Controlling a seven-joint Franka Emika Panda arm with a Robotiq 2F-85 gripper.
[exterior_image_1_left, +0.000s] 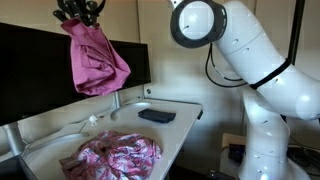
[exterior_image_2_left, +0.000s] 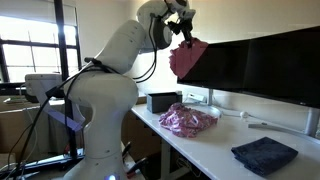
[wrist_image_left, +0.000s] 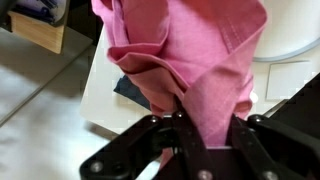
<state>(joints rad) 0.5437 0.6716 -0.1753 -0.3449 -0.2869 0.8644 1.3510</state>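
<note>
Wrist view: right up close, the hand has its fingers pinched narrow on a bunched fold of the pink cloth, and that fabric fills about a third of the picture.
Hand: clamped on the pink cloth, with no gap showing between fingers and fabric. In both exterior views it sits high above the tabletop.
Pink cloth: dangling free from the hand and well clear of the tabletop. In an exterior view it hangs in front of the dark monitor.
Patterned heap: crumpled pink-and-white fabric lying on the near end of the tabletop, below the hanging cloth and apart from it.
Dark cloth: lying flat on the tabletop, farther along than the heap and not touching it.
Arm: white, rising beside the tabletop's right edge and curling over toward the hand.
Monitor: at the far left, screen black, behind the hanging cloth.
</note>
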